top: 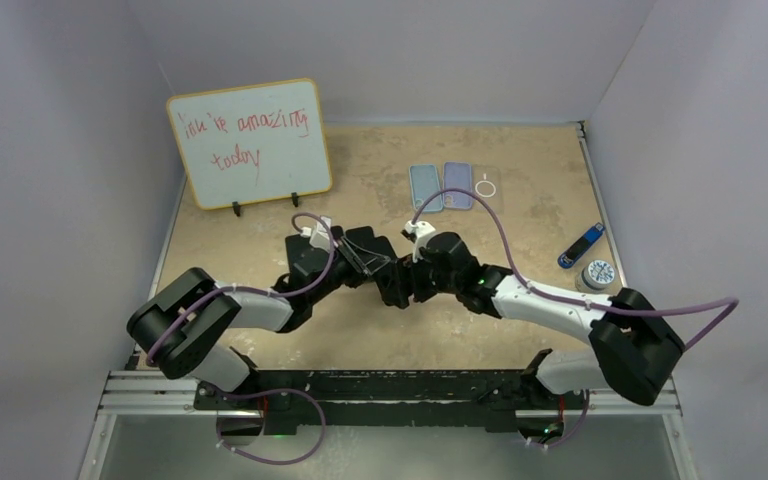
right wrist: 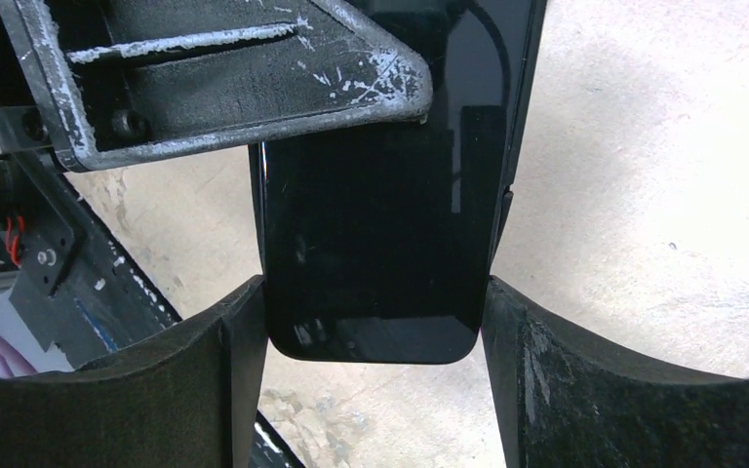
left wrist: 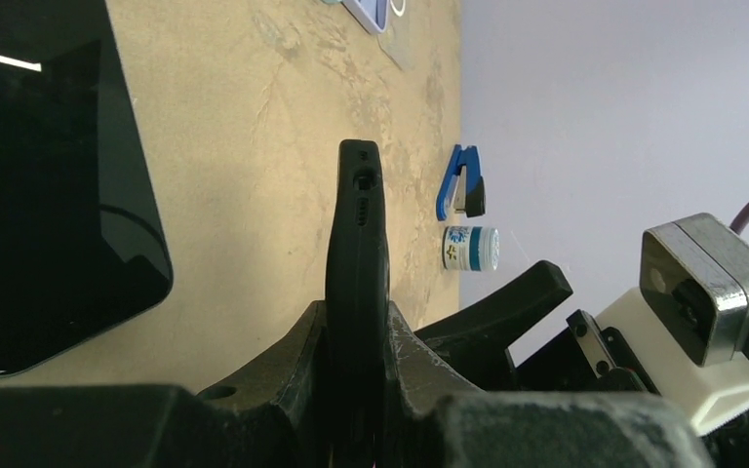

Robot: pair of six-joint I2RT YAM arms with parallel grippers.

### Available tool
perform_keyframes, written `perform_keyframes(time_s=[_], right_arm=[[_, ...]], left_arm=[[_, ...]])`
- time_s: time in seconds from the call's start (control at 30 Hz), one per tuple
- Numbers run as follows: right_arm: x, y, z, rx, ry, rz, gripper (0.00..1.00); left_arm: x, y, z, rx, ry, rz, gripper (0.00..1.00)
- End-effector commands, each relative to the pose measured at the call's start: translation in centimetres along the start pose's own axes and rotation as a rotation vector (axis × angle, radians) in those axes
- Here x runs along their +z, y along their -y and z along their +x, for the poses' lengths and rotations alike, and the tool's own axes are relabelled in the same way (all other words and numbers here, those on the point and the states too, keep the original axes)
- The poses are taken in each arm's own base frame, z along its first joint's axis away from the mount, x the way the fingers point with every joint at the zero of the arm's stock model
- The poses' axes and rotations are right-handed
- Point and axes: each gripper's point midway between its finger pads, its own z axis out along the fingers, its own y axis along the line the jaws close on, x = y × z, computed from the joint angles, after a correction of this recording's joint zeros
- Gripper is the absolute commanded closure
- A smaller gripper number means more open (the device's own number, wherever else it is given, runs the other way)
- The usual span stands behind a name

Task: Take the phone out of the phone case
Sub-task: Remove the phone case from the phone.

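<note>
We see a beige, stone-patterned table [top: 380,160] walled in by pale panels. An orange-framed whiteboard [top: 250,140] with red handwriting stands on small black feet at its far left. The two black-and-white arms reach in from the near edge and meet over the middle of the table, the left arm [top: 250,305] and the right arm [top: 550,300] bent toward each other.

Between them is the matte black phone case [left wrist: 356,244], which appears to be lifted clear of the table. The left gripper [left wrist: 356,327] has it edge-on, and its fingers [left wrist: 288,356] are pressed against the two broad sides, pinching it tight. A side switch and a row of small holes show along the upper edge.

In the right wrist view we see the glossy black phone [right wrist: 380,244] face-on. The right gripper [right wrist: 375,331] is closed across its width, with the fingers [right wrist: 205,370] touching the long edges near the rounded lower end. One scratched left finger lies across the upper part of the face. A thin dark rim runs down the right edge, so the phone appears to sit in the case.

A glossy black slab [left wrist: 49,195] with a rounded corner fills the left of the left wrist view; we cannot tell what it is.

At the far side of the table a pale blue cover [top: 424,186] and a lavender cover [top: 457,184] lie flat, side by side. A thin white ring [top: 486,187] lies just beside the lavender one. Near the right wall a blue-and-black stapler [top: 581,245] lies close to a small round jar [top: 598,273] with a white-and-blue top.
</note>
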Motion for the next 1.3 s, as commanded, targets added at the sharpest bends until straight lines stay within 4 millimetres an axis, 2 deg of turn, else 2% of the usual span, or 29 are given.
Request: perform_keyframes(time_s=[0.0,0.2,0.4,0.5,0.6,0.73,1.07,1.27], right_arm=[[-0.7,1.1,-1.0,0.093,0.068,-0.035,0.98],[-1.7,2.4,0.2,0.156,0.065,-0.031,1.0],[-1.9,3.2,1.4,0.217,0.052,-0.038,1.0],[-1.9,3.3,1.5,0.249,0.052,-0.06,1.0],[-1.8,3.3,1.7,0.266,0.049,-0.075,1.0],[-1.7,3.5,2.0,0.294,0.045,-0.094,1.0],[-1.2,3.3,2.8,0.346,0.025,-0.154,1.0],[-1.0,3.5,3.2,0.362,0.016,-0.155,1.0]], left_arm=[[-0.9,8.4,2.7,0.009,-0.167,0.321,0.83],[0.0,6.6,4.4,0.054,-0.227,0.28,0.62],[0.2,4.4,5.3,0.098,-0.231,0.205,0.54],[0.1,2.8,5.5,0.108,-0.224,0.152,0.54],[0.0,1.4,5.4,0.111,-0.212,0.111,0.61],[0.0,-0.1,5.7,0.122,-0.218,0.063,0.63],[0.3,-2.1,6.3,0.129,-0.235,0.011,0.65],[0.2,-3.7,6.7,0.102,-0.242,-0.03,0.75]])
